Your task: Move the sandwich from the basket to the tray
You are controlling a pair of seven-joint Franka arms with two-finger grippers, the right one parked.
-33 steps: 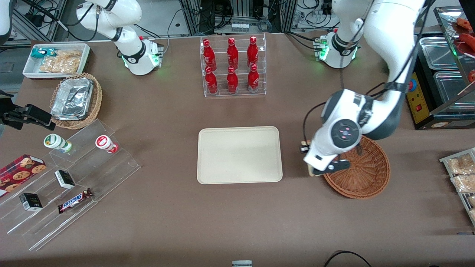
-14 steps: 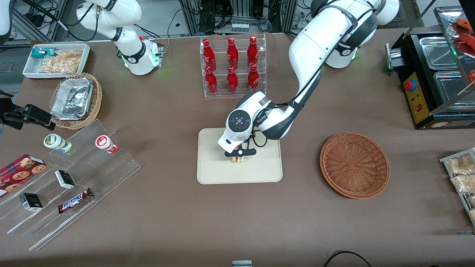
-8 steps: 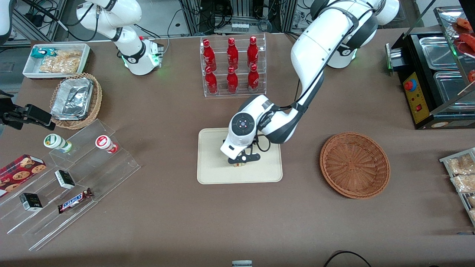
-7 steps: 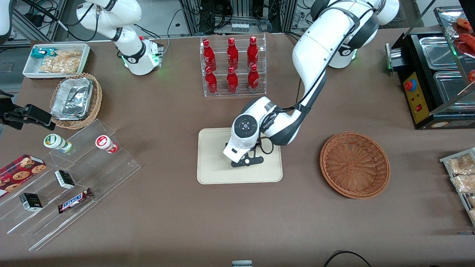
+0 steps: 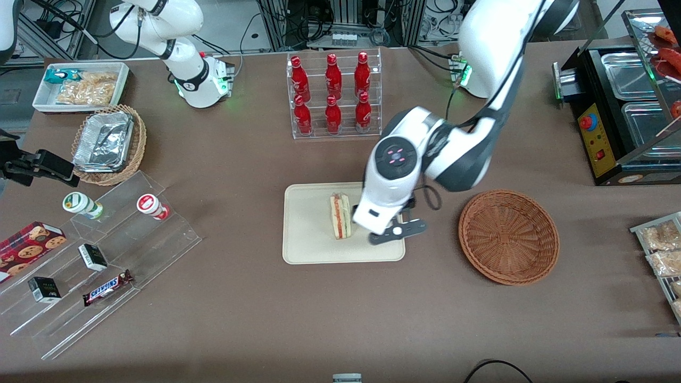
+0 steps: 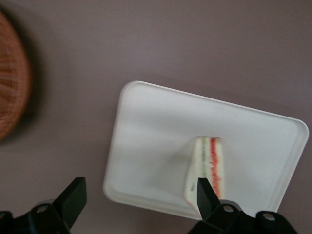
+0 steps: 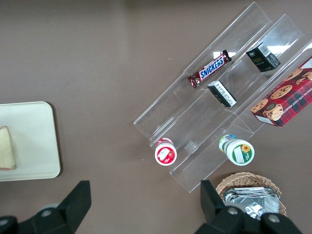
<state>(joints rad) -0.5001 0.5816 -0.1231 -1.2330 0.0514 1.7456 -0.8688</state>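
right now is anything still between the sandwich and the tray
No. The sandwich stands on the tray, the basket holds nothing, and the gripper, fingers open, hangs over the tray's edge nearest the basket.

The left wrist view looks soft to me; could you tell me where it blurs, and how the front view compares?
Left wrist view: the reddish-brown woven wicker basket is smeared; the triangular wedge sandwich on the cream rectangular tray reads soft. Front view: crisp, the open left gripper raised beside the sandwich.
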